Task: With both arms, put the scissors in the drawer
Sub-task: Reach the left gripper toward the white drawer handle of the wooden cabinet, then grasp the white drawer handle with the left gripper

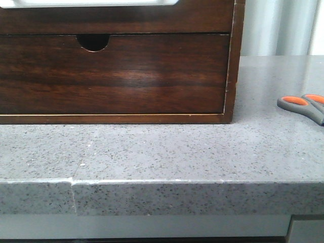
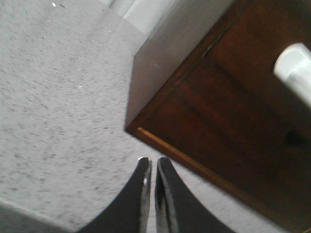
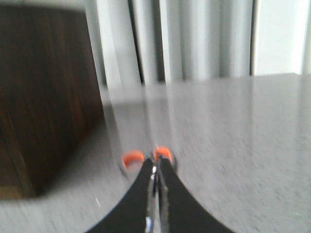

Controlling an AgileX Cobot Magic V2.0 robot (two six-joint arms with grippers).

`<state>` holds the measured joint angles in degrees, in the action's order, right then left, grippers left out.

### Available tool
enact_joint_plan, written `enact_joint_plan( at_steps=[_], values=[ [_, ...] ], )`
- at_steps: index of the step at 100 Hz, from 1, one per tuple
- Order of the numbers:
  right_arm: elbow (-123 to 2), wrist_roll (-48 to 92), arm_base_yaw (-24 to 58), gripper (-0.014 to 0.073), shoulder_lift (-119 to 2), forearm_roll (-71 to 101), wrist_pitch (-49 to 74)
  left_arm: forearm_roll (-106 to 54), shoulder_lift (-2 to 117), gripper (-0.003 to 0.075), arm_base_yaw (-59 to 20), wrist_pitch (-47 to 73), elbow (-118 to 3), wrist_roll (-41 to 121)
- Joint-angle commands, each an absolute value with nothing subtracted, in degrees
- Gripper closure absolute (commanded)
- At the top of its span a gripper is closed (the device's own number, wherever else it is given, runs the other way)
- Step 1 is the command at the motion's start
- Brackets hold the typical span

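The drawer (image 1: 116, 76), dark glossy wood with a half-round notch (image 1: 93, 42) in its upper edge, sits closed in the wooden box (image 1: 235, 61). The scissors (image 1: 299, 104) lie flat on the grey counter at the far right, with only their grey handles and orange loops showing. Neither gripper appears in the front view. In the blurred right wrist view, my right gripper (image 3: 156, 162) is shut, and the orange loops of the scissors (image 3: 132, 158) show just past its tips. My left gripper (image 2: 153, 161) is shut and empty, hovering over the counter near the box's lower corner (image 2: 133, 128).
The speckled grey counter (image 1: 162, 152) runs from the box to a front edge (image 1: 162, 181). A white object (image 2: 294, 68) sits against the box. Pale curtains (image 3: 194, 43) hang behind the counter. The box's side (image 3: 43, 97) stands beside the scissors.
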<state>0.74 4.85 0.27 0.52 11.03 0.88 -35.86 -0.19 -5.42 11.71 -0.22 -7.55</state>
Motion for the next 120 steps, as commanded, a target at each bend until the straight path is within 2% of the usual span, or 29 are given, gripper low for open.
enact_joint_plan(
  at_steps=[1,18,37,61,66,71,83,90,104,120],
  values=[
    [2.4,4.9,-0.2,0.0641,2.0,21.2,-8.7,-43.1,-2.1,0.074,-5.3,6.9,0.9,-8.1],
    [0.7,4.4,-0.2,0.0641,2.0,42.8,-8.1,-56.4,-2.1,0.074,-5.5,5.7,-0.3,-8.1],
    [-9.4,6.4,-0.2,0.0641,0.0,41.4,1.0,-47.8,1.9,0.074,-6.1,15.3,-12.1,-2.5],
    [-21.6,6.7,-0.2,0.0631,-11.8,40.7,9.5,-46.7,21.0,0.0738,-6.2,22.7,-25.2,-1.0],
    [-22.8,6.7,-0.2,0.0597,-14.4,43.3,10.8,-49.0,24.4,0.0728,-6.2,23.8,-26.8,-1.0],
    [-23.7,6.7,-0.2,0.0529,-16.8,47.0,12.3,-52.1,27.4,0.0685,-6.2,24.9,-27.9,-0.9],
    [-24.3,6.7,-0.2,0.0256,-21.5,58.9,14.4,-65.8,33.1,0.0488,-6.2,28.1,-29.2,3.2],
    [-24.3,6.7,-0.2,0.0145,-23.5,63.1,16.0,-77.1,36.0,0.0405,-6.2,31.2,-29.2,8.3],
    [-24.3,6.7,-0.2,0.0127,-26.0,63.8,17.9,-95.4,42.0,0.0396,-6.2,36.9,-29.3,16.9],
    [-24.3,6.7,-0.2,0.0127,-26.4,63.8,17.2,-106.3,47.9,0.0396,-6.2,40.2,-30.4,20.6]
  ],
)
